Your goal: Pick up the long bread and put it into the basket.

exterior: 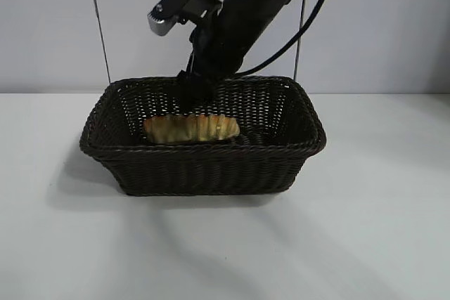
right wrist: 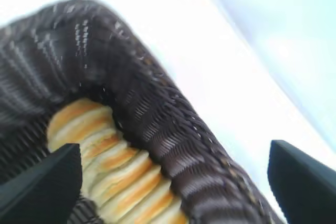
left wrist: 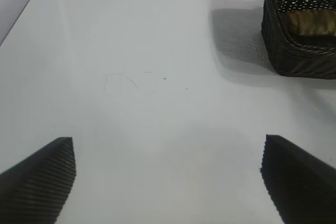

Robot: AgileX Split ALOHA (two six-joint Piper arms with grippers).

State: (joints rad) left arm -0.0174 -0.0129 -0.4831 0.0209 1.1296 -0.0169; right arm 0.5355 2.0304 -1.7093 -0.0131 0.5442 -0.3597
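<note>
The long bread (exterior: 191, 128), golden with orange-brown ridges, lies inside the dark brown woven basket (exterior: 204, 170) along its front wall. My right gripper (exterior: 193, 96) hangs just above the bread at the basket's back, reaching down from the black arm. In the right wrist view its fingers stand wide apart, the gripper (right wrist: 176, 150) open and empty over the bread (right wrist: 121, 171) and the basket rim (right wrist: 157, 108). My left gripper (left wrist: 168, 145) is open over bare table, well away from the basket (left wrist: 294, 51), with the bread (left wrist: 310, 22) showing inside it.
The white table (exterior: 351, 230) stretches round the basket on all sides. A pale wall with thin hanging cables (exterior: 98, 26) rises behind. The right arm's wrist camera mount (exterior: 172, 8) juts out above the basket's back edge.
</note>
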